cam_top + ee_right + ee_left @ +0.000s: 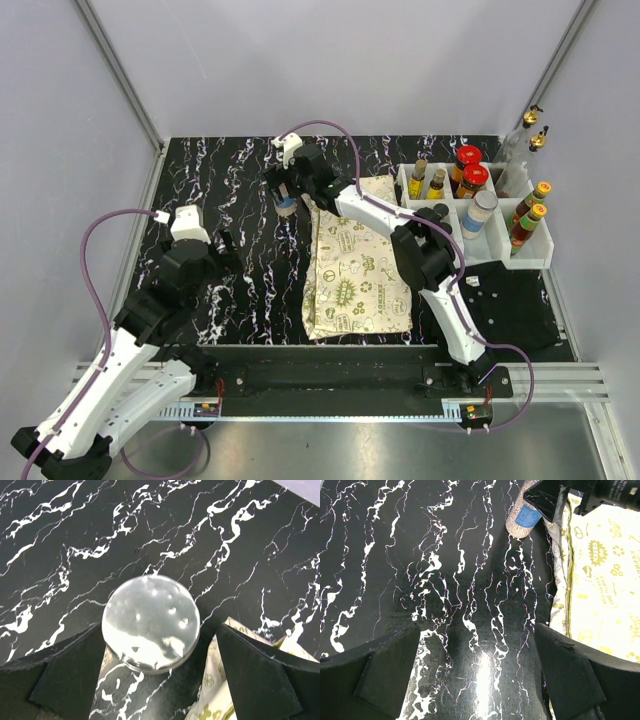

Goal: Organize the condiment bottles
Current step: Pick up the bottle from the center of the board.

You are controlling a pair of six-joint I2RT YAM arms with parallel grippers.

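A small jar of beige granules with a blue label (287,203) stands on the black marble table just left of the cloth. In the right wrist view its shiny round lid (151,622) sits between my right gripper's (160,630) open fingers; the left finger is at the lid's edge and the right finger stands apart. The jar also shows in the left wrist view (522,516), top right, under the right gripper. My left gripper (477,627) is open and empty over bare table, left of the jar (228,248). Other condiment bottles stand in the bins, among them red-capped ones (467,160).
A cream patterned cloth (360,270) lies in the middle. White compartment bins (530,262) at the back right hold several bottles, including a white-capped jar (481,212). Two clear tall bottles (520,140) stand in the bins at their back right corner.
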